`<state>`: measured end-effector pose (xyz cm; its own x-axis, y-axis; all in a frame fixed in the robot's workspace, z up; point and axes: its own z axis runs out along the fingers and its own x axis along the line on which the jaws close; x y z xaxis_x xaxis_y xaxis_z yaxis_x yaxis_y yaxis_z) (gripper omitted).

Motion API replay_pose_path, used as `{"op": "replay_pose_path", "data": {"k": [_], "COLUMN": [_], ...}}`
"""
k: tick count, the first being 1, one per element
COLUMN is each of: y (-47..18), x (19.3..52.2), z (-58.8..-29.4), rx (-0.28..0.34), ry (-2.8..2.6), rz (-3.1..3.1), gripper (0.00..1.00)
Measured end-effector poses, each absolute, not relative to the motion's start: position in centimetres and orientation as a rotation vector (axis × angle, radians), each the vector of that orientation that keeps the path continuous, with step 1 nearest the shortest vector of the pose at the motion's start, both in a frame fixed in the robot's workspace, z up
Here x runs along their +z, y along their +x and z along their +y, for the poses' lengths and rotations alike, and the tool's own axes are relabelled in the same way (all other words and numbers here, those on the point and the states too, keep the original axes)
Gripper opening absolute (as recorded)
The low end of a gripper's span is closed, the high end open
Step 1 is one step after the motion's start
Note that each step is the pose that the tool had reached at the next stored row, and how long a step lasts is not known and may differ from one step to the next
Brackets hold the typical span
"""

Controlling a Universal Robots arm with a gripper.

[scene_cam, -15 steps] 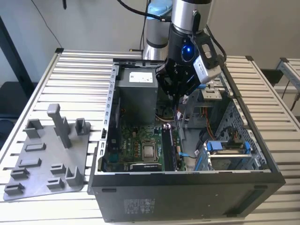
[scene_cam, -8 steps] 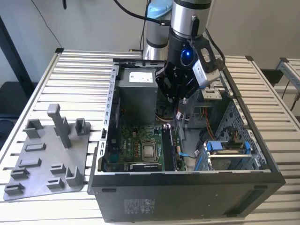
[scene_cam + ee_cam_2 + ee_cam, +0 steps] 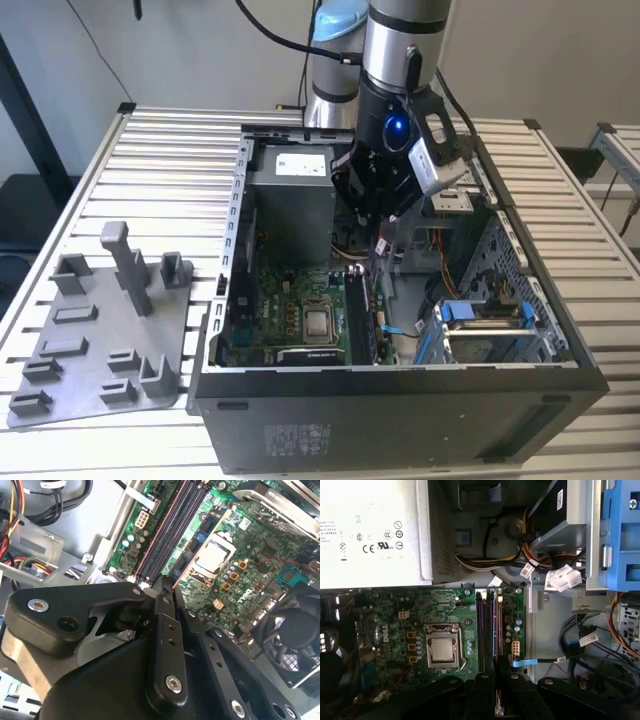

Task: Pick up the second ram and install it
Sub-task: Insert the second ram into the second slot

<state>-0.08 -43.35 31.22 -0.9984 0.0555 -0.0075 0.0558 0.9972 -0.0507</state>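
My gripper (image 3: 378, 228) hangs inside the open computer case, above the far end of the memory slots (image 3: 360, 315). Its black fingers (image 3: 159, 625) are pressed together in both wrist views. A thin dark board, the second ram (image 3: 382, 248), sticks out below the fingertips. Its flat face with the chips shows in the second wrist view and is mostly clear of them. In the first wrist view the gripper (image 3: 495, 672) is lined up with the long dark slots (image 3: 489, 625) on the green motherboard (image 3: 395, 610), beside the silver processor (image 3: 442, 650). The ram is clear of the slots.
A grey power supply (image 3: 290, 190) fills the case's far corner. Cable bundles (image 3: 540, 555) and a blue drive cage (image 3: 485, 315) are on the exterior view's right. A black fan (image 3: 295, 630) sits beside the board. A grey fixture tray (image 3: 100, 340) lies outside on the exterior view's left.
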Motion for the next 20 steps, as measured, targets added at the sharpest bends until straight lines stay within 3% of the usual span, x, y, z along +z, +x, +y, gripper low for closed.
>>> {"op": "replay_pose_path", "data": {"k": [20], "y": [-0.1], "x": [29.1], "z": [-43.4], "rx": [-0.081], "ry": [0.087], "rz": [3.133], "gripper": [0.14]}}
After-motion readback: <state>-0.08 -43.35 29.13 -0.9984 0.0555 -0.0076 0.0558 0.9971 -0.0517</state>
